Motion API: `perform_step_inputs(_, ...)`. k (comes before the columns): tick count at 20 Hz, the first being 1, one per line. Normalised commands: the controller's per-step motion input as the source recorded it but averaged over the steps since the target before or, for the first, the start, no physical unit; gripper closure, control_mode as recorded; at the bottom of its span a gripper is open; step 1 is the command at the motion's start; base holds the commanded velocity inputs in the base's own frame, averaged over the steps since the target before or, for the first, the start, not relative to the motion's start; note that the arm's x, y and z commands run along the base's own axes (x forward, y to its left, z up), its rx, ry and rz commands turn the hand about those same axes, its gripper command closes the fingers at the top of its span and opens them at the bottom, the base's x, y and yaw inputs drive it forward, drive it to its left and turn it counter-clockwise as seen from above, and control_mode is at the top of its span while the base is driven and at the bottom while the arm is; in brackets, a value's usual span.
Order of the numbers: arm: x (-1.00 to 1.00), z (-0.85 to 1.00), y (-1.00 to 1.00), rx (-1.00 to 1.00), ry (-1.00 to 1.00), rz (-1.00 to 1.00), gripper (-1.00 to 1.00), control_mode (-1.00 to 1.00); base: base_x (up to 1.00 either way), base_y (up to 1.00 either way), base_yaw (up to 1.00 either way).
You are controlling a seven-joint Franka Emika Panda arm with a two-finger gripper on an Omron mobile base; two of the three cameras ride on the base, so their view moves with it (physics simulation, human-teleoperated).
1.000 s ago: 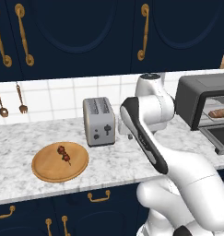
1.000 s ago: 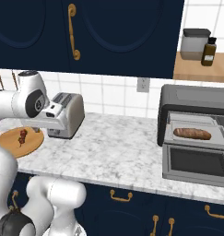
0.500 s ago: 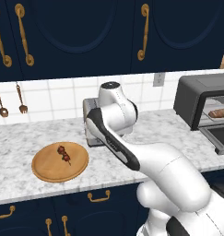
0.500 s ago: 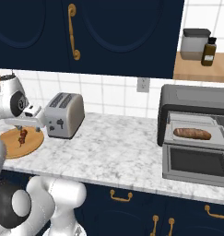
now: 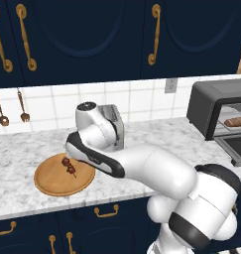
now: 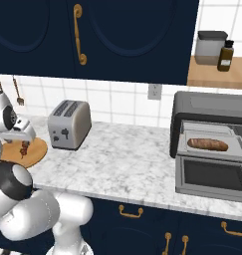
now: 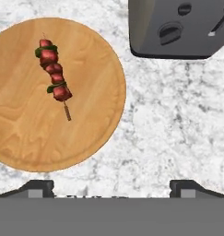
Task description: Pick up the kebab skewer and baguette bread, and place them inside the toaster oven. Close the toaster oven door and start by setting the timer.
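I had the claw (image 7: 111, 186) spread wide and empty above the kebab skewer (image 7: 54, 78), which lay on the round wooden plate (image 7: 92, 120) beside the silver toaster (image 7: 178, 27). I judged I should centre over the meat and descend straight. The marble surface (image 6: 127, 164) carried the open toaster oven (image 6: 212, 144), baguette bread (image 6: 207, 144) inside.

A home kitchen: a marble counter (image 6: 127, 167) runs along a white-tiled wall (image 6: 117, 102) with navy cabinets (image 5: 92, 37) and brass handles (image 5: 154, 34) above and below. A silver toaster (image 6: 68, 124) and toaster oven (image 6: 212, 144) stand on it, utensils (image 5: 24, 106) hanging at the wall.
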Motion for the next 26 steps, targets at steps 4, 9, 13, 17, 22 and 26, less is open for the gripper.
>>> perform_step_inputs(4, 0.33, -0.36, 0.52, 0.00, 0.00, 0.08, -1.00, -1.00, 0.00, 0.00, 0.00)
perform_step_inputs(9, 0.32, -0.39, 0.19, 0.02, 0.00, 0.15, -1.00, -1.00, 0.00, 0.00, 0.00)
perform_step_inputs(13, 0.33, -0.47, 0.27, 0.03, 0.00, 0.11, -1.00, -1.00, 0.00, 0.00, 0.00)
perform_step_inputs(17, 0.47, -0.30, 0.31, 0.00, 0.00, 0.08, -1.00, -1.00, 0.00, 0.00, 0.00)
perform_step_inputs(22, 0.37, -0.34, 0.37, 0.00, 0.00, 0.03, -1.00, -1.00, 0.00, 0.00, 0.00)
perform_step_inputs(26, 0.32, -0.32, 0.21, 0.00, 0.00, 0.00, -1.00, -1.00, 0.00, 0.00, 0.00)
